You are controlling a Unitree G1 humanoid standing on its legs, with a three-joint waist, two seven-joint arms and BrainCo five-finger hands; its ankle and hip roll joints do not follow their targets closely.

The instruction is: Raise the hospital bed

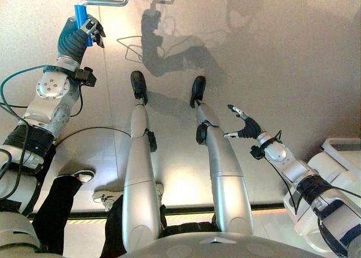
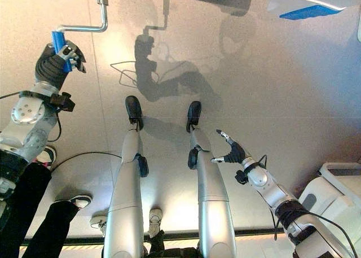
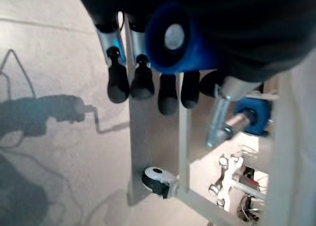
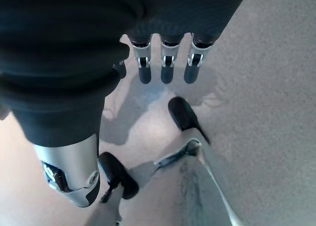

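While the robot looks down from its head, the left eye view puts the left hand point(image 1: 84, 32) at the far left, fingers curled round the blue grip point(image 1: 80, 15) of the bed's crank. From the grip's far end a silver crank rod point(image 1: 107, 2) runs right, then bends away toward the far edge, so the grip stands roughly crosswise to the rod. The left forearm reaches straight out along the floor's far direction, wrist in line with the grip. The right hand point(image 1: 243, 125) hangs at the near right, well apart from the crank, fingers loosely spread and holding nothing. A person's leg and shoe point(image 1: 83, 175) stand near the left arm.

From the right eye, the same grasp shows, the rod climbing to a vertical shaft at the far edge; a blue panel point(image 2: 309, 12) of the bed frame lies at the far right.

Along the left wrist, the dark fingertips point(image 3: 142, 82) wrap over the blue grip, seen end-on. Beyond them sit the pale bed frame point(image 3: 140, 152), a castor point(image 3: 159, 180) and the crank's blue collar point(image 3: 252, 116).

Along the right wrist, the fingers point straight at bare floor point(image 4: 266, 87), relaxed and empty.

My judgement: the left hand must sweep the grip in a circle about the rod's far shaft.
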